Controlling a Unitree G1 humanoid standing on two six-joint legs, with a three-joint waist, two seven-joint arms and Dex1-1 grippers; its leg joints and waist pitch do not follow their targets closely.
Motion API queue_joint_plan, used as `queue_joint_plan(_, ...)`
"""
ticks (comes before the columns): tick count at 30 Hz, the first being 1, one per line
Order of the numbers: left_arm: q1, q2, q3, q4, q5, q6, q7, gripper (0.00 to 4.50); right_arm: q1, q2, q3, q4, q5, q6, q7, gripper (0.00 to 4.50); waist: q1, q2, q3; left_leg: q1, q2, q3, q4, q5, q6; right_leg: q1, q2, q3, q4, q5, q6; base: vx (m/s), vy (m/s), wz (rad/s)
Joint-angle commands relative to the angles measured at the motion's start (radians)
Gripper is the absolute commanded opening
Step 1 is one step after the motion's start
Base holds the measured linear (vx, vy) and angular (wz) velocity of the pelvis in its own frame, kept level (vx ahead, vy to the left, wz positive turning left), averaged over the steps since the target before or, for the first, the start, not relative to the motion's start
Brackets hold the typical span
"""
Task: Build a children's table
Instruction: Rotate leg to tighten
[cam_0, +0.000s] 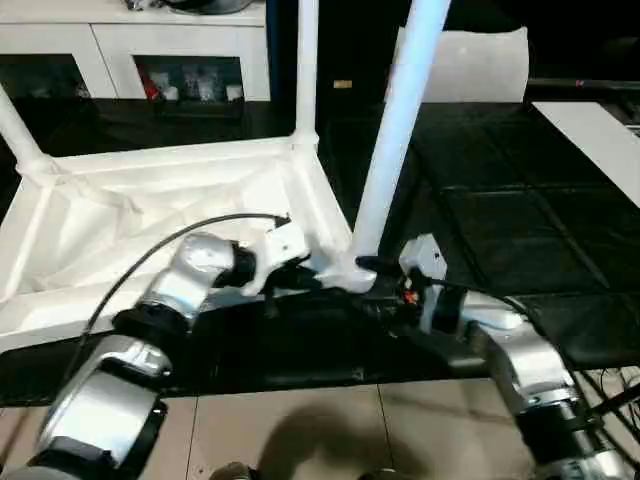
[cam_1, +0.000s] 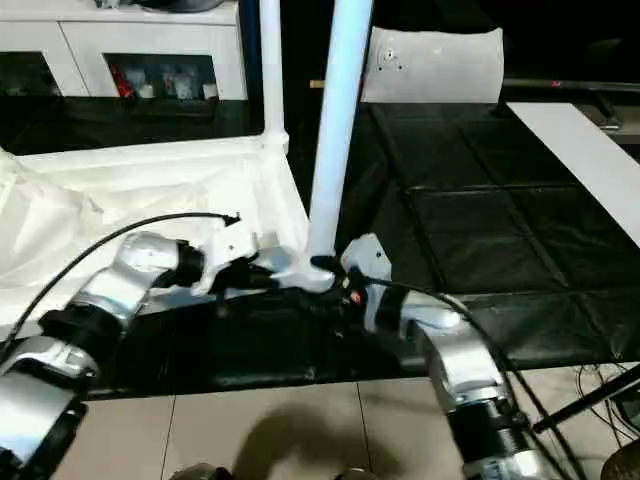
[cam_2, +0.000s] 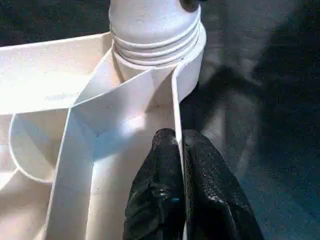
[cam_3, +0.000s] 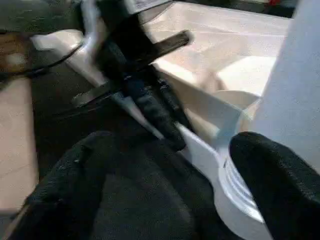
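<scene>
The children's table lies upside down on a black mat, its ribbed underside facing up, with three tapered tubular legs standing up from its round corner sockets in the left eye view.

The left wrist view gives what the head views cannot: the left gripper has its two black, grainy fingers pressed together on the thin white side wall of the table's frame, one finger inside the wall and one outside. Just beyond the fingertips sits the near corner socket, where the leg's foot shows ringed ridges (smooth, matte plastic all round).

The right wrist view shows the right gripper with fingers spread wide, one pad lying against the near leg just above the same ridged socket, the other well apart from it over the dark mat. Between them, farther on, the left gripper's fingers clamp the frame edge.
</scene>
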Motion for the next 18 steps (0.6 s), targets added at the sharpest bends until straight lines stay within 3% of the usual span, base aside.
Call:
queue_joint_plan(1, 0.024, 0.0, -0.038, -0.041, -0.036, -0.063, -0.133, 0.0, -0.033, -0.047, -0.023, -0.013, 0.011, 0.003, 0.027, 4.4, 0.003, -0.012, -0.066, 0.025, 0.024, -0.015, -0.06, -0.251, 0.032, 0.038, -0.062, 0.027, -0.074, -0.194, -0.231, 0.0, 0.0, 0.0)
queue_joint_plan(10, 0.023, 0.075, -0.046, -0.005, -0.011, -0.129, -0.234, 0.0, 0.004, -0.216, 0.013, -0.111, 0.043, 0.085, 0.23, 4.4, 0.025, -0.016, -0.062, 0.035, 0.03, -0.012, -0.063, -0.272, 0.011, 0.03, -0.062, 0.027, -0.077, -0.257, -0.211, 0.0, 0.0, 0.0)
queue_joint_plan(18, 0.035, 0.087, -0.046, -0.019, -0.038, -0.143, -0.315, 0.0, 0.019, -0.268, -0.046, -0.142, 0.08, 0.098, 0.228, 4.4, 0.04, -0.017, -0.065, 0.033, 0.03, -0.011, -0.059, -0.255, 0.011, 0.032, -0.064, 0.027, -0.072, -0.227, -0.216, 0.0, 0.0, 0.0)
